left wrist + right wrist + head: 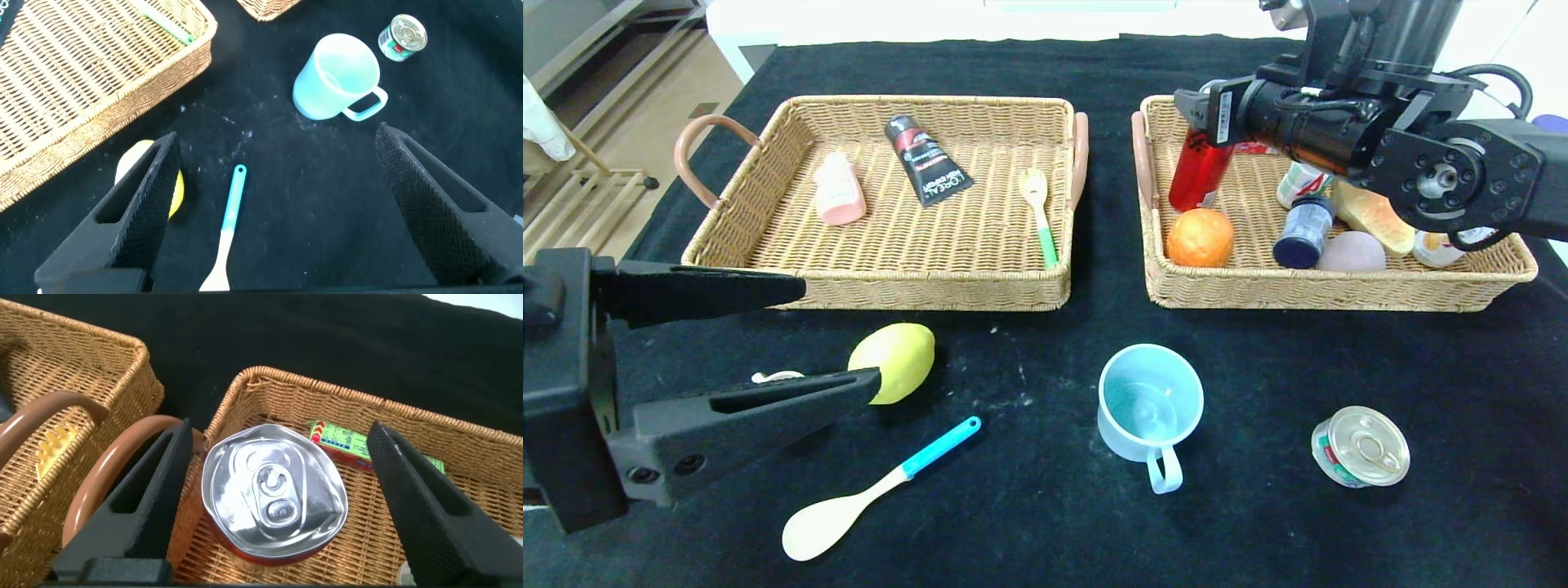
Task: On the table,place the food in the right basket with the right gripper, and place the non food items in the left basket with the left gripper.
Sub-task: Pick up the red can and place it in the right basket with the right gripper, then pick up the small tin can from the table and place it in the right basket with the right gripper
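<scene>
Two baskets are set side by side at the back of the desk. The right hand is held over the back-left corner of the right basket, its fingers spread apart on either side of a red can that stands upright on the basket floor, apparently just let go. The can is seen close beside the basket's brown handle, so little room is left on that side; a straight lift looks the safest way out. An orange, a dark bottle and a bread roll are already gathered in the same basket.

The left hand is held wide open and empty, low over the desk in front of the left basket, with a spoon lying between its fingers in the wrist view. A lemon is found just beside the spoon, a cup well to its right, and a tin farther right still. Open desk is left around the spoon, though the lemon crowds one finger's path.
</scene>
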Action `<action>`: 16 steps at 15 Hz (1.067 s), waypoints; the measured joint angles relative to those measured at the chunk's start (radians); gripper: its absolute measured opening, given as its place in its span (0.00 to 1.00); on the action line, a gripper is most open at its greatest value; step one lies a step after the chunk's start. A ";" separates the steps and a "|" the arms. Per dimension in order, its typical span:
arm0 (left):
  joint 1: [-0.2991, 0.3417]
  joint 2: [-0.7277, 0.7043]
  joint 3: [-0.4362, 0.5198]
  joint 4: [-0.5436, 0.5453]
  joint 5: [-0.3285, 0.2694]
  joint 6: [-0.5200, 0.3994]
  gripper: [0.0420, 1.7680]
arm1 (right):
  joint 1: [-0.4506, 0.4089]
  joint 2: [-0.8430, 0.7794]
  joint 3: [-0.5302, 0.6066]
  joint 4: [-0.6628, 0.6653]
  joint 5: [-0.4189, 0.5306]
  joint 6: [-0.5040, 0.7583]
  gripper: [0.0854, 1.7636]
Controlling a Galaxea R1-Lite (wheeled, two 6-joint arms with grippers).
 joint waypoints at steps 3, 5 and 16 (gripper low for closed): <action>0.000 -0.001 0.000 0.000 0.000 0.000 0.97 | 0.006 -0.008 0.003 0.010 -0.002 0.000 0.91; 0.000 -0.002 0.000 0.000 0.000 0.000 0.97 | 0.008 -0.025 0.013 0.015 -0.004 0.000 0.92; 0.000 -0.019 -0.006 0.002 0.001 0.000 0.97 | 0.014 -0.267 0.251 0.130 -0.003 -0.002 0.96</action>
